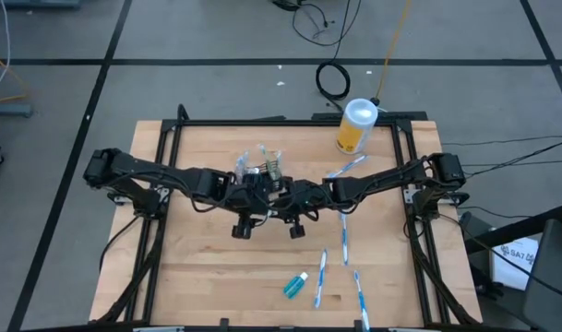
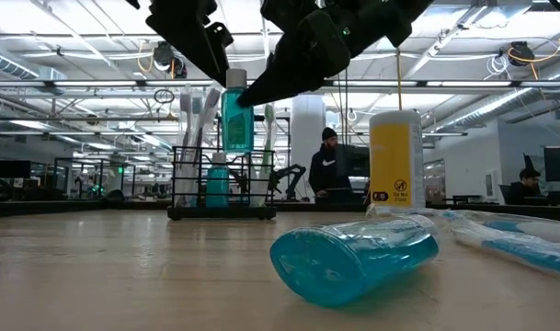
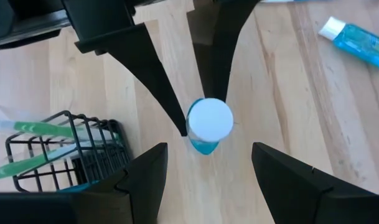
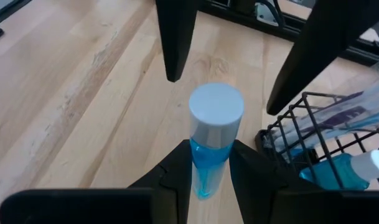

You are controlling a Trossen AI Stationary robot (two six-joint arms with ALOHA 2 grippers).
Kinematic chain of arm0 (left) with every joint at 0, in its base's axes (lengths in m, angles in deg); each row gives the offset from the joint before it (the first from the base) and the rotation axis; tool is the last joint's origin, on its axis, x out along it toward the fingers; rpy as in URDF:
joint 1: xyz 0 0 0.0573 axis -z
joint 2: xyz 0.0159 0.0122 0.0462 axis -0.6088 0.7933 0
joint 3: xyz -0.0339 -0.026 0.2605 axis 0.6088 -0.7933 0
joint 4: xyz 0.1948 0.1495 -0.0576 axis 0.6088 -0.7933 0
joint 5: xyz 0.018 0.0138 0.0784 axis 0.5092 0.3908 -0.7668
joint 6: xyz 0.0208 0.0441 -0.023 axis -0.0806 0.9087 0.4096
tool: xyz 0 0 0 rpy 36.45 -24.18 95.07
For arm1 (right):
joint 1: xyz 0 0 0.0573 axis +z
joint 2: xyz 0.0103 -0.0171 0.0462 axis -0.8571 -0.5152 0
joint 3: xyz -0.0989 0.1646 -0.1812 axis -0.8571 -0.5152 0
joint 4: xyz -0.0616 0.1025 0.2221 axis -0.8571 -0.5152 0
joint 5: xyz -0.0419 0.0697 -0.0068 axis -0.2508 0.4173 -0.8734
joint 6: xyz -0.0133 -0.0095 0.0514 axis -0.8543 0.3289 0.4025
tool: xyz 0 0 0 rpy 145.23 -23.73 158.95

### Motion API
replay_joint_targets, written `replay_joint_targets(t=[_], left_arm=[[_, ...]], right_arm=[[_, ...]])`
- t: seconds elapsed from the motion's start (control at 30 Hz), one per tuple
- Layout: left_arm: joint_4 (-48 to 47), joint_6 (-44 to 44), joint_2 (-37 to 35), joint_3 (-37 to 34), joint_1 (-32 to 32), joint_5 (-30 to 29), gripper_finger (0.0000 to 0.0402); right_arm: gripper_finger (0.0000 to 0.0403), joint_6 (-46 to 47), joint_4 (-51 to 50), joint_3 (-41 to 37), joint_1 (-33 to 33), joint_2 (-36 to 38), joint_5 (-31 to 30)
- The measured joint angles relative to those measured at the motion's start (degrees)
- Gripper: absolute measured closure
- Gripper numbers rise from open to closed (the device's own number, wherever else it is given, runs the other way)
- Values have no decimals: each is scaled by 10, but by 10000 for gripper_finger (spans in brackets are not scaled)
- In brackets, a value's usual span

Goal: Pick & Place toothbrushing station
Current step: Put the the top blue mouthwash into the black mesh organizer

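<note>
A small teal mouthwash bottle point(image 4: 215, 118) with a white cap stands upright in the air near the middle of the table, and my right gripper point(image 4: 209, 163) is shut on it. My left gripper point(image 3: 208, 149) is open; its fingers stand on either side of the bottle's capped end without touching it. Just beside them the black wire caddy point(image 1: 262, 166) rests on its base on the table. It holds toothbrushes point(image 3: 40, 130) and another teal bottle point(image 2: 218, 184). My right gripper pinches the bottle's teal body point(image 4: 201, 165) between its two fingers, just below the white cap. The fingers come from the table's right side, slanting a little downward, and lie across the bottle. The bottle stands upright, cap up, lifted clear of the table point(image 2: 236, 115).
A yellow canister point(image 1: 357, 126) with a white lid stands at the far right. Loose toothbrushes point(image 1: 343, 231) and one more teal bottle point(image 1: 295, 285) lie on the near right part of the table. A black frame point(image 1: 161, 148) runs along the table's edges. People sit in the room beyond.
</note>
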Motion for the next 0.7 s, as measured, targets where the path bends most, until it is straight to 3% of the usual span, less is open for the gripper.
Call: replay_joint_targets(t=[0.43,0.7], left_arm=[[-16,6,-72,0,1,15,163],[36,21,-84,-36,25,15,163]], right_arm=[[315,-22,2,0,0,3,1],[315,-18,13,0,0,3,1]])
